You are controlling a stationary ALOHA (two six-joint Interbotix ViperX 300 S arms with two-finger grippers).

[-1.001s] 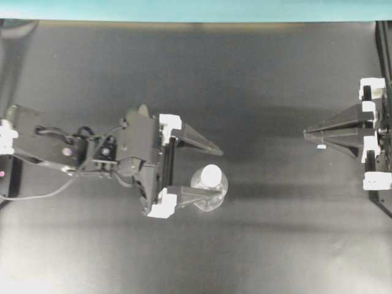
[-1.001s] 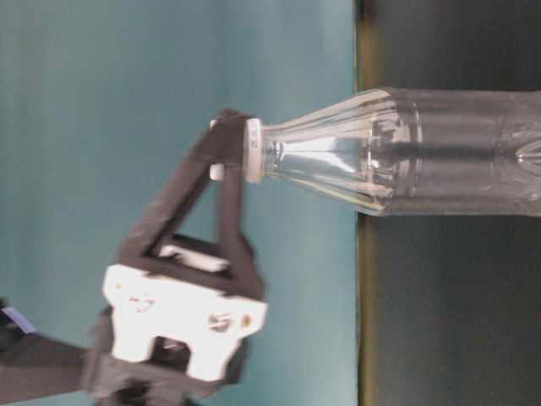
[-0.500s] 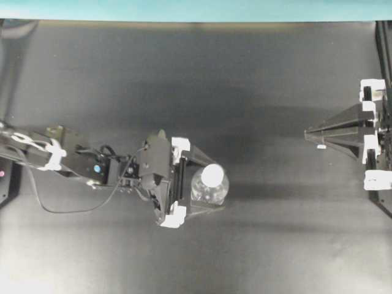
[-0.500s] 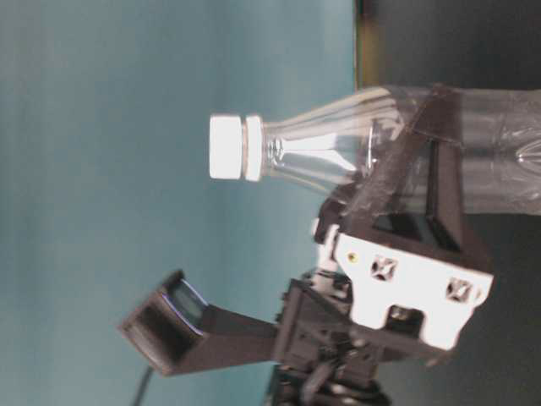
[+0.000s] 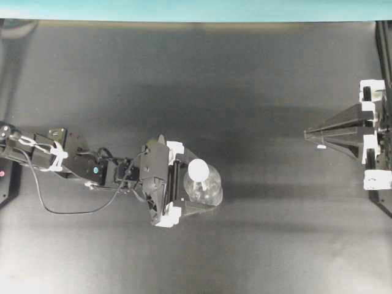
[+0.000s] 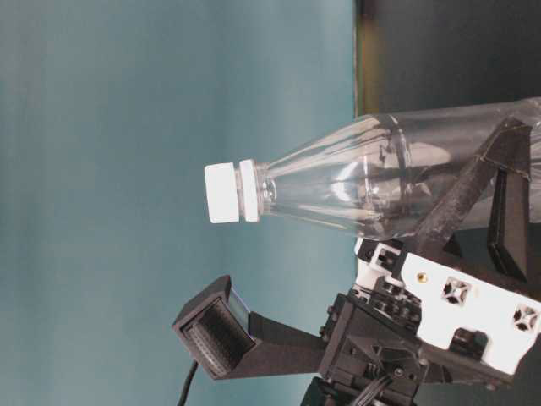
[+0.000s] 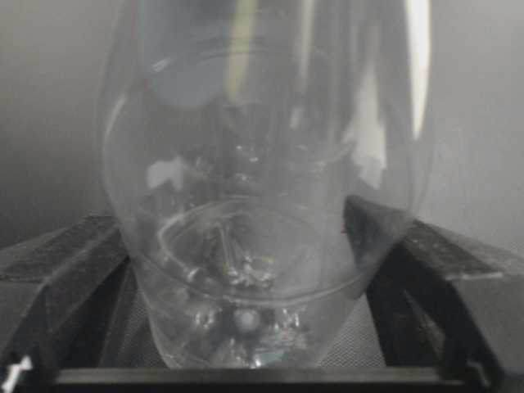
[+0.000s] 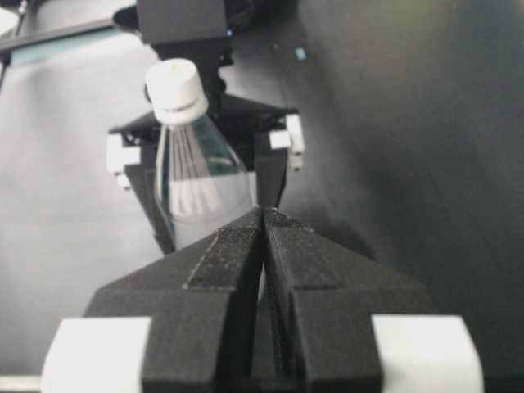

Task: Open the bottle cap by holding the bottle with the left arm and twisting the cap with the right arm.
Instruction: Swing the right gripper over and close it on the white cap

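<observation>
The clear bottle stands near the table's middle and leans a little, and its white cap is on. My left gripper is low around the bottle's lower body, with a finger pressed on each side. In the left wrist view the bottle fills the gap between both fingers. The table-level view shows the cap free above the gripper. My right gripper is shut and empty at the far right, well apart from the bottle. Its wrist view shows the cap ahead of the closed tips.
The tabletop is black, with a teal wall along the back edge. The left arm's loose cable lies on the table at the left. A tiny white speck sits by the right gripper.
My left gripper has dropped from cap height to the bottle's lower body and taken hold. The bottle has shifted slightly left and now leans. The right arm has not moved.
</observation>
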